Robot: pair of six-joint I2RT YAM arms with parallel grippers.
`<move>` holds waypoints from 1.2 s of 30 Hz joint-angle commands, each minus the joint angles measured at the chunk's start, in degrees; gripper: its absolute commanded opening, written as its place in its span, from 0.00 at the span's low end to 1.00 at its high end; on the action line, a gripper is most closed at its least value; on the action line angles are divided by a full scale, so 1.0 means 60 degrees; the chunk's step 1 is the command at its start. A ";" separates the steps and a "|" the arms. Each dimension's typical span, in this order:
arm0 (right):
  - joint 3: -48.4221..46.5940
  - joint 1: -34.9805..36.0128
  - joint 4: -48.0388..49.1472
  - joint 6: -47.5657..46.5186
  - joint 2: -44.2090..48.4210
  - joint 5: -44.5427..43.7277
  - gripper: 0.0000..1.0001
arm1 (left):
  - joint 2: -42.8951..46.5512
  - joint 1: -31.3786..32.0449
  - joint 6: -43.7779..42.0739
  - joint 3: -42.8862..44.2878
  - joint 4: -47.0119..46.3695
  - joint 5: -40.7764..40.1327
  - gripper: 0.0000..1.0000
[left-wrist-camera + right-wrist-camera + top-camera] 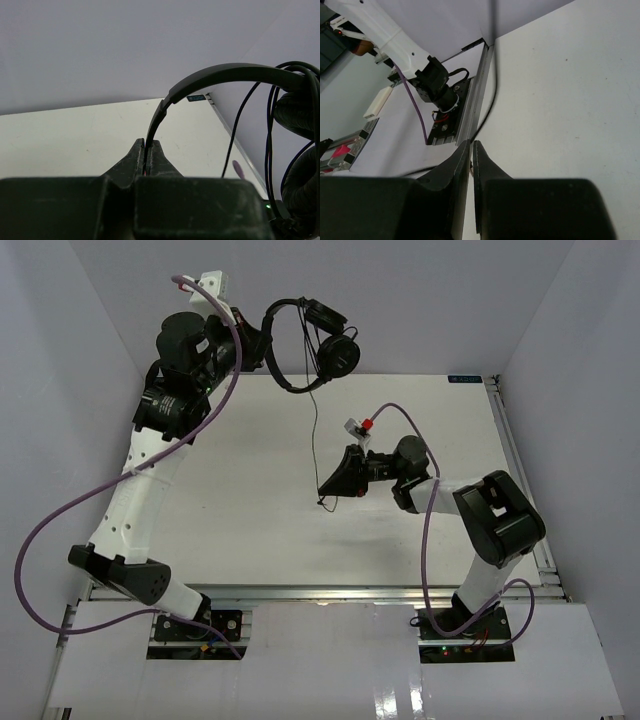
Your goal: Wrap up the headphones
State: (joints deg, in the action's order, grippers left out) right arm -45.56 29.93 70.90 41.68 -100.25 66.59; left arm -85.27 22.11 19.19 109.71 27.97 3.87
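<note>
My left gripper is raised above the table's back edge and shut on the thin headband of the black headphones. The band runs straight in between the closed jaws at the left gripper's tip. Both padded earcups hang at the right of that view, with loops of thin black cable over them. The cable drops to mid-table, where my right gripper is shut on it. In the right wrist view the cable enters the tips of the right gripper, and a short tail sticks out left.
Thick purple robot cables trail off both arms. The left arm's base and the aluminium front rail show beyond my right fingers. White walls enclose the table on three sides, and a rail runs along its right edge.
</note>
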 commanded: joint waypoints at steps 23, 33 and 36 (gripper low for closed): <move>-0.1251 -0.0556 -0.6006 -0.6874 0.2508 -0.2172 0.93 | 0.0372 -0.0726 0.0860 -0.0059 -0.0833 0.1461 0.00; -0.3666 -0.0376 -0.5489 -0.6085 0.0755 -0.5008 0.90 | 0.0838 -0.0711 0.1199 -0.0355 -0.0855 0.1876 0.00; -0.4297 0.0009 -0.5347 -0.5928 -0.0042 -0.5526 0.90 | 0.0913 -0.0711 0.1315 -0.0400 -0.0868 0.2024 0.00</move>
State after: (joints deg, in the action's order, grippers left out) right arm -66.77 27.01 37.01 4.31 -95.05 39.42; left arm -83.07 17.74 24.61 108.02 25.18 13.85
